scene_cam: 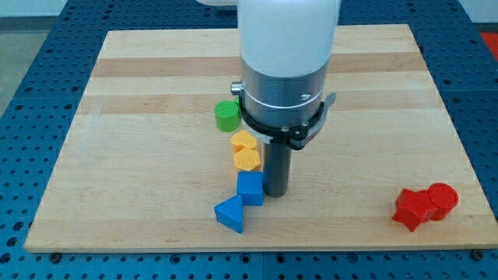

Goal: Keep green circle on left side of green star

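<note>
— Blocks nearest us first: what do we see at the view's bottom?

— We see a blue triangle (230, 214) lying closest to the board's near edge, left of centre. Just above it, and touching it at a corner, is a blue block (250, 187) with a squarish face. Well apart from these, at the view's right, are two red blocks pressed together: a red block (410, 208) that looks star-like and a red circle (441, 198).

— And our tip?

— Our tip (276, 193) rests on the wooden board (140, 171) just to the right of the squarish blue block. We cannot tell whether it touches that block or stands a hair off. It is a bare rod and grasps nothing.

— Farther back?

— Two yellow blocks (246, 151) are stacked up the view, touching each other, just left of the rod. The nearer one's face looks six-sided, the farther one's like a rounded heart. Beyond them, up and to the left, is the green circle (226, 114), standing against the green star near the board's middle, just left of the arm's metal collar (282, 105).

— The green star?

— We can barely make it out; the wide white arm (288, 31) hides most of it.
</note>
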Controlling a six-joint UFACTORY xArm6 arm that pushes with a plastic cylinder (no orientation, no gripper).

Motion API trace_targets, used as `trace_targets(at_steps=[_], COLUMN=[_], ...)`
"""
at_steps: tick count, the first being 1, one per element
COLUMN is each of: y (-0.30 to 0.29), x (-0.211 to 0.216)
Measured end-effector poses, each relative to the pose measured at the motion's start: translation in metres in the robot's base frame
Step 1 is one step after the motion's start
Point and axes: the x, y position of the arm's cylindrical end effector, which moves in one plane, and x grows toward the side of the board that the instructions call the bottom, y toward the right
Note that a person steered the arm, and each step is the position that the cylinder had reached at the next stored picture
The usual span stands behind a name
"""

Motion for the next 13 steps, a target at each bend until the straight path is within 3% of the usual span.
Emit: trace_targets(at_steps=[3, 5, 7, 9, 13], y=[-0.003, 0.042, 0.110, 0.110, 0.017], x=[0.008, 0.019, -0.064, -0.121, -0.113])
